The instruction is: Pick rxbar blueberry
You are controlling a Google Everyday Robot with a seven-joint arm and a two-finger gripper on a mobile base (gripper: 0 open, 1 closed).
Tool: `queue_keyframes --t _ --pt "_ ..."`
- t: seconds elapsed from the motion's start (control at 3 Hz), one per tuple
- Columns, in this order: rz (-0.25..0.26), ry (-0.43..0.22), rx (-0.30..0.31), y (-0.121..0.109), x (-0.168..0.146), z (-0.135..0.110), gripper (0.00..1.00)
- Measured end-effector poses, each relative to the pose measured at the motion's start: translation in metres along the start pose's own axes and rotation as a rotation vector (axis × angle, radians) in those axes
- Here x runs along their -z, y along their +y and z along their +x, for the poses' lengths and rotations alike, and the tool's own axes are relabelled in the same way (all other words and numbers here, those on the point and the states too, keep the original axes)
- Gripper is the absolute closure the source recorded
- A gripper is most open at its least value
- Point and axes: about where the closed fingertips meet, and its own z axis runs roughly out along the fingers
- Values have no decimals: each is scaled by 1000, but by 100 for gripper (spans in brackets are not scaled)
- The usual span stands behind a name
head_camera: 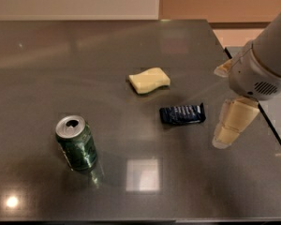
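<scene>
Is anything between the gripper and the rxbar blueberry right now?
Nothing visible. The gripper hangs just right of the rxbar blueberry, only tabletop between them; the sponge lies beyond the bar, the green can far left.

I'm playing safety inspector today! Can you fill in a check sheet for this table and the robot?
Surface: dark shiny table, with bright light reflections near the front.
Job's things: rxbar blueberry, lying flat right of centre, with nothing touching it.
Clutter: yellow sponge behind the bar and apart from it; green soda can upright at front left.
Grippers: end effector hovers to the right of the bar near the table's right edge, not touching the bar.
Cables: nothing seen.
Surroundings: pale and orange-tan wall behind the table.
</scene>
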Motion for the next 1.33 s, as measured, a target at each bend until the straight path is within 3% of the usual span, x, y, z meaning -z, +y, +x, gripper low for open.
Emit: queue_keyframes --t 0.67,1.33 --pt "-88 -51 -45 -11 -61 0 0" --pt "-106 -58 -65 -22 -91 -2 0"
